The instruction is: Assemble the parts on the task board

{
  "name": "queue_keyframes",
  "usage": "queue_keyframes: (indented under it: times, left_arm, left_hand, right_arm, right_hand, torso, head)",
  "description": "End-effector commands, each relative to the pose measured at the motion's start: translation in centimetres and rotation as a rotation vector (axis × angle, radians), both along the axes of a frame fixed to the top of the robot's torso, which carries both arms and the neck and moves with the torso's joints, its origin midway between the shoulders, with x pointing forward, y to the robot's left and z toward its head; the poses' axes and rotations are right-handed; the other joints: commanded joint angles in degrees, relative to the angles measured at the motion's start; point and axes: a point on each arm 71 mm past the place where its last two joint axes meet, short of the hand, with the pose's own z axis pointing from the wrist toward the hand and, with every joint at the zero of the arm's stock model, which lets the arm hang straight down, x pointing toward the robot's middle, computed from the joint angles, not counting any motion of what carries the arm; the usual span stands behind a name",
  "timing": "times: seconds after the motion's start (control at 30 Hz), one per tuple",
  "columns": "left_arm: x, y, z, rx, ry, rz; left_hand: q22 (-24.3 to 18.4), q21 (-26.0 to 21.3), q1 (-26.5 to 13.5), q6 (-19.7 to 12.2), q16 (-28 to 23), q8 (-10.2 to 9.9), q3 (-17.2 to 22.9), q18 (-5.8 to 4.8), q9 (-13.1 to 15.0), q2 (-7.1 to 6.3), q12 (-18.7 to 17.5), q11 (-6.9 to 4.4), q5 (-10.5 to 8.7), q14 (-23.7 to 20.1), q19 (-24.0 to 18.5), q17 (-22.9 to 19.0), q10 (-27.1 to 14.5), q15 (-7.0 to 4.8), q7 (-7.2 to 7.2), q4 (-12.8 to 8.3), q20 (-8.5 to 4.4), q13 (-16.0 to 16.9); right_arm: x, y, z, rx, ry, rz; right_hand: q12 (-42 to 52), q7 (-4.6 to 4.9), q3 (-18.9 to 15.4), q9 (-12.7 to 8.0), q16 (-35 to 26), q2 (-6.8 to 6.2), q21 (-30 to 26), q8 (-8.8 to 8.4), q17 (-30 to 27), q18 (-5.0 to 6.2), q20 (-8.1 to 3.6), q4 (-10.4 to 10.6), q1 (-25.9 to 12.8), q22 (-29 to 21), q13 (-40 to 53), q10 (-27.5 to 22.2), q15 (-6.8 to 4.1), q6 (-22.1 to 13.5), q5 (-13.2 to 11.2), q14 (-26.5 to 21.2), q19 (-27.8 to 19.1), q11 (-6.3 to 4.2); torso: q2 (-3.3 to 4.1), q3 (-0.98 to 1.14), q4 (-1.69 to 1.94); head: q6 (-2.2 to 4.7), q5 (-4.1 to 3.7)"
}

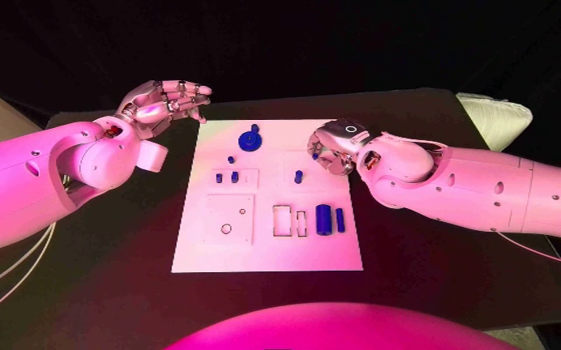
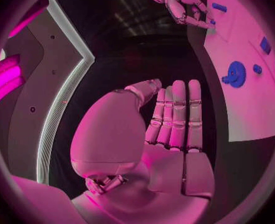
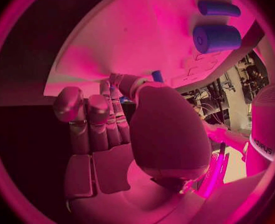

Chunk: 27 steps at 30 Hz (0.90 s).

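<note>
Left hand [image 1: 166,103] hovers over the black table [image 1: 444,285] just off the far left corner of the task board [image 1: 269,253] in the head view, fingers loosely curled and holding nothing. Right hand [image 1: 335,149] is down over the board's far right part, fingers bent toward the surface; whether it pinches anything cannot be told from here. On the board lie a blue gear [image 1: 249,140] near the far edge, three small blue pegs [image 1: 227,177] left of centre, another peg [image 1: 298,176] near the middle, and a thick blue cylinder [image 1: 323,219] with a thin blue pin [image 1: 340,219] just beside it on the right.

From the left wrist, that hand's fingers [image 2: 178,114] stand straight and side by side, empty, well apart from the gear [image 2: 237,74].

From the right wrist, the fingertips [image 3: 115,82] hover just above the board beside a small blue part [image 3: 157,75]; a grip on it cannot be confirmed. The cylinder [image 3: 216,38] and pin [image 3: 218,8] lie beyond.
</note>
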Motion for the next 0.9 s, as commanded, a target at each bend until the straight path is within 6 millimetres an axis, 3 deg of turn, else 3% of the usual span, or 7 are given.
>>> queue_keyframes:
  times: [0.03,0.1,0.27,0.57,0.9]
  left_arm:
    - [-0.03,-0.17,0.03,-0.006,0.002,-0.011]
    - [-0.02,-0.18,0.01,-0.006,0.002,-0.011]
    - [-0.03,-0.16,-0.01,-0.005,0.004,-0.011]
    - [-0.04,-0.11,-0.04,-0.003,0.008,-0.011]
    - [-0.04,-0.11,-0.08,0.000,0.013,-0.013]
  left_hand:
    - [-0.1,-0.3,0.5,-0.1,-0.3,-0.4,-0.3,0.81,-0.1,0.12,-0.3,0.21,0.26,0.0,0.4,-0.1,0.3,0.15,0.22,0.0,-0.17,-0.1]
    - [-0.1,-0.3,0.5,-0.1,-0.3,-0.4,-0.4,0.80,-0.1,0.15,-0.3,0.22,0.26,0.0,0.5,-0.1,0.3,0.16,0.24,0.1,-0.16,-0.1]
    - [-0.1,-0.3,0.5,-0.1,-0.3,-0.4,-0.4,0.80,-0.1,0.15,-0.3,0.22,0.26,0.0,0.5,-0.1,0.3,0.16,0.24,0.1,-0.16,-0.1]
    - [-0.2,-0.3,0.5,-0.2,-0.3,-0.4,-0.5,0.80,-0.1,0.13,-0.3,0.24,0.24,0.1,0.6,-0.1,0.4,0.17,0.26,0.1,-0.16,-0.2]
    - [-0.2,-0.4,0.5,-0.2,-0.3,-0.5,-0.6,0.80,-0.1,0.06,-0.3,0.27,0.21,0.1,0.6,-0.1,0.4,0.19,0.30,0.2,-0.15,-0.2]
  right_arm:
    - [-0.13,-0.02,-0.10,0.028,-0.006,-0.006]
    - [-0.18,0.07,-0.01,0.044,-0.014,-0.003]
    - [-0.27,0.29,0.16,0.071,-0.028,0.006]
    - [-0.26,0.42,0.09,0.073,-0.024,0.008]
    - [-0.29,0.68,-0.21,0.068,-0.014,0.010]
  right_hand:
    - [0.4,-0.10,0.1,0.1,0.7,0.60,1.4,0.39,0.6,-0.21,-0.26,-0.3,0.3,3.9,0.1,1.0,-0.18,0.7,-0.4,0.6,0.8,-0.23]
    - [1.0,-0.62,-0.1,0.3,2.1,1.14,4.2,0.97,2.0,-0.68,-0.70,-0.5,0.2,5.0,0.5,3.1,-0.65,2.1,-0.5,1.8,2.1,-0.87]
    - [0.8,-0.71,-0.3,0.4,2.5,1.16,5.0,0.94,2.4,-0.85,-0.90,-0.5,-0.1,5.3,0.5,3.3,-0.79,2.3,-0.6,2.3,2.5,-0.98]
    - [-1.7,-0.03,-0.7,-0.2,1.8,-0.36,3.7,-0.61,1.4,-0.77,-0.51,-0.2,-1.5,5.1,-0.2,1.2,-0.22,0.6,-2.0,2.0,2.1,-0.15]
    - [-2.7,0.27,-0.7,-0.3,0.8,-0.77,2.2,-0.95,0.2,-0.54,-0.15,-0.1,-1.8,4.6,-0.6,-0.4,0.18,0.4,-2.3,1.3,1.5,0.32]
  torso:
    - [0.02,0.01,0.13]
    - [0.01,0.00,0.13]
    - [0.02,-0.01,0.08]
    - [-0.01,-0.04,0.03]
    - [-0.01,-0.02,0.09]
  head:
    - [-0.05,-0.01]
    - [-0.09,-0.02]
    - [-0.10,0.02]
    - [-0.18,0.03]
    - [-0.26,0.03]
